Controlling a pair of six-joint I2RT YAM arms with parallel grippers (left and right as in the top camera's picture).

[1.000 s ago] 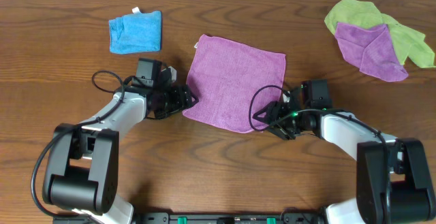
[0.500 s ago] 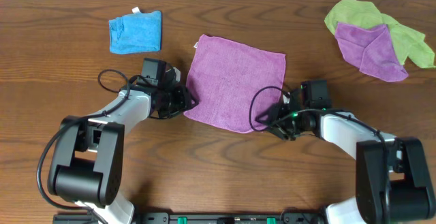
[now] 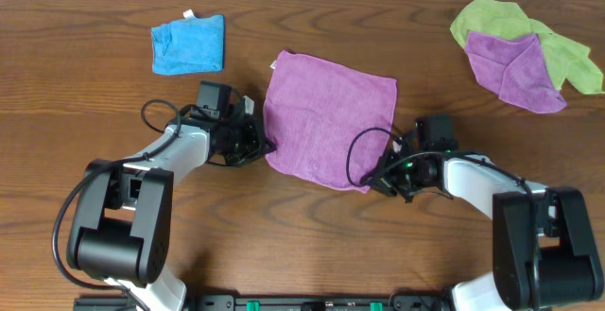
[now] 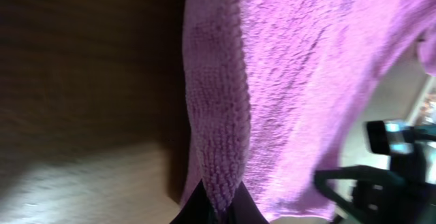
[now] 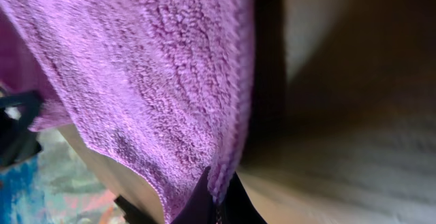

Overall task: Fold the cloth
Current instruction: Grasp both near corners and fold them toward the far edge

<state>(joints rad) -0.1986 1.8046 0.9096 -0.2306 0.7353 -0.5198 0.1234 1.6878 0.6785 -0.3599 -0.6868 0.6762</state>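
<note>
At 10 o'clock on the brown wood-grain table (image 3: 302,245) lies a bright blue cloth (image 3: 188,43), folded to a rough rectangle. A small white tag (image 3: 188,14) sits at its 12 o'clock edge, any print on it too small to read.

The left gripper (image 3: 265,144) lies low on the table and points toward 3 o'clock. It is clenched on the 8 o'clock corner of the cloth (image 3: 329,117). In the left wrist view its 2 dark fingertips (image 4: 235,209) pinch the thick stitched hem, and the cloth (image 4: 293,81) shows a nubbly, looped pile.

The cloth is at the table's centre, spread flat in 1 layer. It is pinkish-purple, plain, fuzzy microfibre. It is close to square, so no long axis can be told. It is turned slightly clockwise, so its far edge drops toward 3 o'clock and its side edges run roughly 12 to 6.

The right gripper (image 3: 375,181) points toward 9 o'clock and is clamped on the cloth's 5 o'clock corner. In the right wrist view the fleecy cloth (image 5: 136,74) rises from the closed fingertips (image 5: 197,203), lifted off the wood along its hem.

At 2 o'clock a crumpled lime green cloth (image 3: 492,23) lies partly under a second purple cloth (image 3: 515,70).
</note>
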